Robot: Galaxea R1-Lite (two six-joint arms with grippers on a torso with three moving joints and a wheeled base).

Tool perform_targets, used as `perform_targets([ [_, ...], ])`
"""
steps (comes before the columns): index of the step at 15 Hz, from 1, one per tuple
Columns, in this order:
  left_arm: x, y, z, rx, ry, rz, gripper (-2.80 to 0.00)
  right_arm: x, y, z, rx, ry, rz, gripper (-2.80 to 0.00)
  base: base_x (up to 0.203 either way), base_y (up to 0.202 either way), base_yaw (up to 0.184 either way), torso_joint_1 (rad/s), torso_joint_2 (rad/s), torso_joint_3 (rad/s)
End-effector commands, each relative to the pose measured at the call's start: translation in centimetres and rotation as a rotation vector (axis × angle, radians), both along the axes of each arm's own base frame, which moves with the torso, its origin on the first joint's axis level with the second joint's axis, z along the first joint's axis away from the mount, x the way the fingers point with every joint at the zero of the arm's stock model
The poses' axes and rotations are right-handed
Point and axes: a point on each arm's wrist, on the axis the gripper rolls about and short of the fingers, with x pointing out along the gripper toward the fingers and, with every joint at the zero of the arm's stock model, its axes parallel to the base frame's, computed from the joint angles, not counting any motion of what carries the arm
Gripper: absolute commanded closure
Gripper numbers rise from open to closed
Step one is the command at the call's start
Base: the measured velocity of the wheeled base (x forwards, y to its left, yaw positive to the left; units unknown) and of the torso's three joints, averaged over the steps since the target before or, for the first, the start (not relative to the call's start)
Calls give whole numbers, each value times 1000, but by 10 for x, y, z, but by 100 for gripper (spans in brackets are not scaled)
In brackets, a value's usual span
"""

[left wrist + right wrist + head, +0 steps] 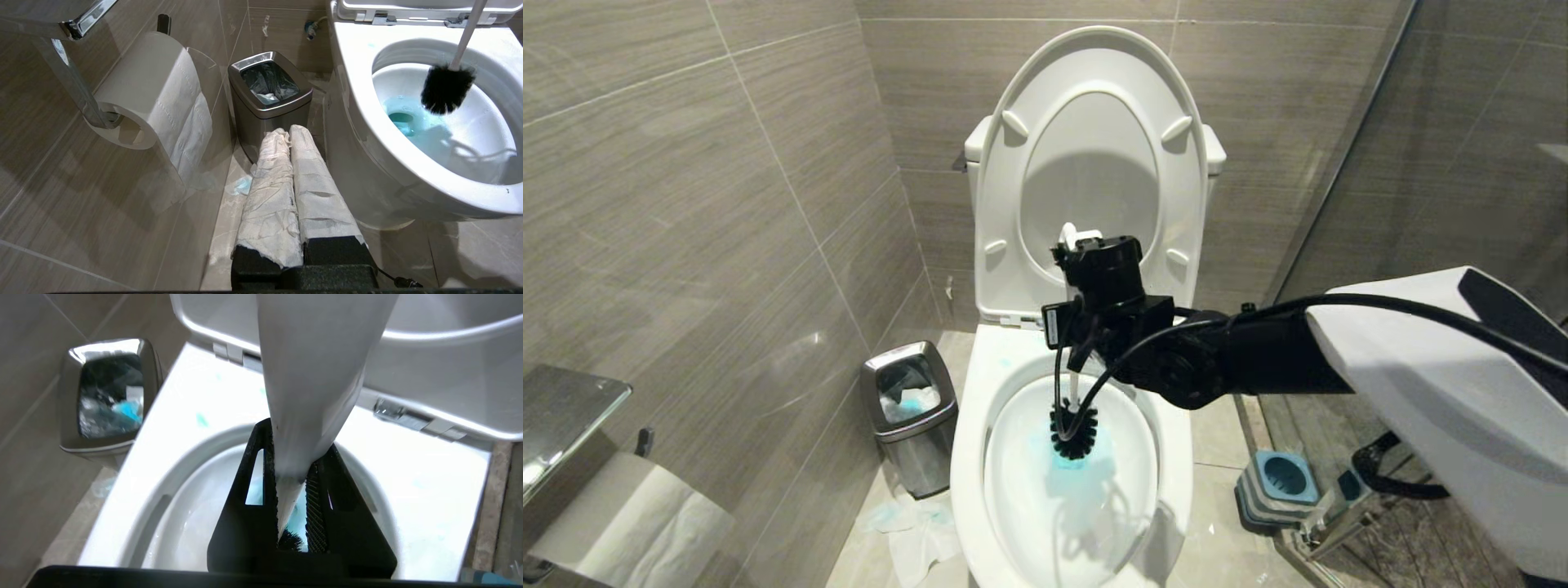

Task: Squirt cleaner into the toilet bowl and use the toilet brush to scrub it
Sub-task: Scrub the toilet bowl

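Note:
The toilet bowl (pixel 968 457) stands open, with its white seat and lid (pixel 1094 163) raised against the tank. Turquoise cleaner (pixel 1078 474) tints the water at the bottom, and pale blue specks mark the rim (pixel 196 400). My right gripper (pixel 1081 363) points down over the bowl, shut on the white handle (pixel 310 375) of the toilet brush. Its black bristle head (pixel 1074 429) hangs inside the bowl just above the blue water (pixel 408 122). My left gripper (pixel 282 131), its fingers wrapped in white paper, is shut and empty, parked low beside the bowl (pixel 355 81).
A small steel waste bin (pixel 911 416) stands against the wall left of the toilet, with crumpled paper on the floor (pixel 915 531) by it. The blue-and-grey brush holder (pixel 1282 482) sits on the floor to the right, next to a glass partition. A toilet-paper roll (pixel 629 514) hangs at near left.

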Motion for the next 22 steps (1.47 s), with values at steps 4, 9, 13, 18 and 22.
perform_targets([
  [4, 0, 0, 0, 1, 1, 0, 0, 28, 12, -44, -46, 13, -14, 0, 0, 0, 0, 0, 0, 0],
  [9, 0, 0, 0, 0, 1, 0, 0, 34, 13, -47, -78, -169, 13, 0, 0, 0, 0, 0, 0, 0],
  [13, 0, 0, 0, 0, 1, 0, 0, 20, 14, -61, -107, -222, 41, 0, 0, 0, 0, 0, 0, 0],
  [18, 0, 0, 0, 1, 1, 0, 0, 16, 19, -70, -92, -197, 49, 0, 0, 0, 0, 0, 0, 0],
  [22, 0, 0, 0, 1, 1, 0, 0, 19, 19, -82, -107, -177, 48, 0, 0, 0, 0, 0, 0, 0],
])
